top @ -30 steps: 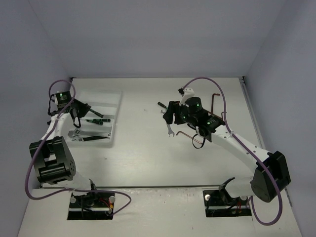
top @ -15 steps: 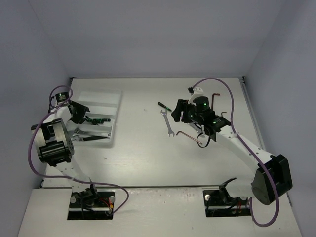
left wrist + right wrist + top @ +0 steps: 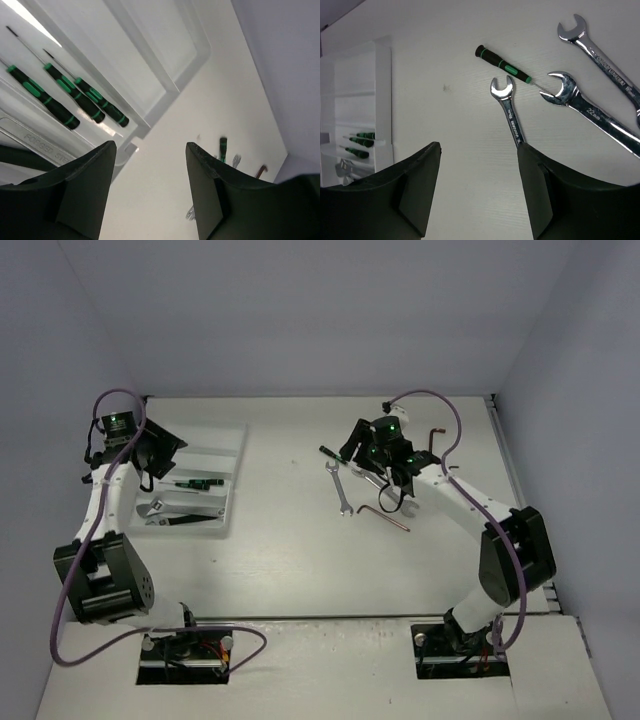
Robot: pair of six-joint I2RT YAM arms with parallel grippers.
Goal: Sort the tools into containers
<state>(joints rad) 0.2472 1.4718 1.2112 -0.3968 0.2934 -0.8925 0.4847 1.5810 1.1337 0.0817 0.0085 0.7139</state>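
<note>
The white tray (image 3: 236,445) lies at the left, with three green-black screwdrivers (image 3: 65,95) in one slot and a silver wrench (image 3: 31,140) in the slot beside it. My left gripper (image 3: 150,146) hangs open and empty above the tray's left part. Loose tools lie at centre right: a screwdriver (image 3: 502,64), a small wrench (image 3: 508,109) and two bigger wrenches (image 3: 585,107) (image 3: 597,52). My right gripper (image 3: 479,146) is open well above the table, its right finger over the small wrench's shank. Dark red hex keys (image 3: 386,515) (image 3: 432,436) lie near the right arm.
The tray's two far slots (image 3: 170,35) hold nothing. The back wall and the side walls close in the white table (image 3: 290,560). The right arm's purple cable (image 3: 440,415) loops over the loose tools.
My left gripper has opened and pulled up and back from the tray, where the screwdrivers now lie. The right gripper has swung toward the back, above the loose wrenches.
</note>
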